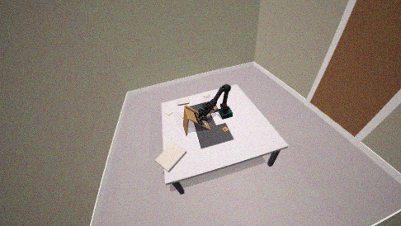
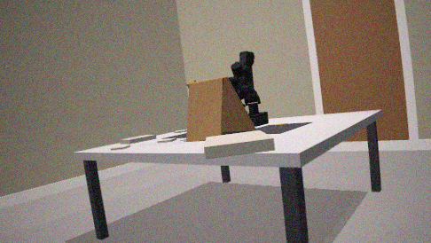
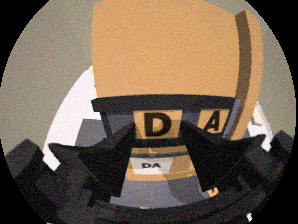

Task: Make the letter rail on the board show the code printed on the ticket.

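The tilted wooden board (image 1: 191,115) (image 2: 205,108) (image 3: 165,50) carries the dark letter rail (image 3: 165,103). The A tile (image 3: 212,122) sits in the rail near its right end. My gripper (image 1: 200,117) (image 3: 157,124) is shut on the D tile (image 3: 157,123), which is upright and readable at the rail, left of the A with a gap between them. The fingers hide the tile's lower side edges. The ticket (image 3: 150,165) reads DA and shows below the rail, between the fingers. In the exterior view the board hides my fingertips.
A loose orange tile (image 1: 225,129) lies on the dark mat (image 1: 214,139) (image 2: 284,129). A thick pale block (image 1: 171,157) (image 2: 239,145) lies near the counter's edge. A pale bar (image 1: 183,101) (image 2: 138,138) and small flat pieces lie beyond the board.
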Controlling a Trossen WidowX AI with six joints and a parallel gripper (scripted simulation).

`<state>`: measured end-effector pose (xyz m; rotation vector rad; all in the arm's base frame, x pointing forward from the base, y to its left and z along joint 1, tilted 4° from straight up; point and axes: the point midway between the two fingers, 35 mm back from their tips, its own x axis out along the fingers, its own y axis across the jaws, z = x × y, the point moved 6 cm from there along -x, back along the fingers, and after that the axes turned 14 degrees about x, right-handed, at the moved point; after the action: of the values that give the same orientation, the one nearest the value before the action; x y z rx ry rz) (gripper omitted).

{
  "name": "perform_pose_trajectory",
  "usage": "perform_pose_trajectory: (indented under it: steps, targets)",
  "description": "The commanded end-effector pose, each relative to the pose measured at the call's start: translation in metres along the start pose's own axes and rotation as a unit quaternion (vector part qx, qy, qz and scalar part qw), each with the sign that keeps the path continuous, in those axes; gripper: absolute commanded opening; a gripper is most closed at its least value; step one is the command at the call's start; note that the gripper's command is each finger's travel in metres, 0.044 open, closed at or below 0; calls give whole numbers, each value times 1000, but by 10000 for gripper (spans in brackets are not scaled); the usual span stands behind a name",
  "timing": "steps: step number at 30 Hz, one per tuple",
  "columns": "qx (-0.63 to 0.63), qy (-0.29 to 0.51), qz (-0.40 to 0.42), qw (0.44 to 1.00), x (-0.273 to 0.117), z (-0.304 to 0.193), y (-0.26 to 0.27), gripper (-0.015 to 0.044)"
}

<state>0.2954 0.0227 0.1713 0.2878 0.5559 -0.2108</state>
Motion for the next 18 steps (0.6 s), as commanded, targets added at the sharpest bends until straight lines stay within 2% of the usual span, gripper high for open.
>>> perform_pose_trajectory:
  steps: [1,18]
  targets:
    - [-1,0,2,1000,0,0,-2,0]
    - [-2,0,1,1000,0,3,-11,0]
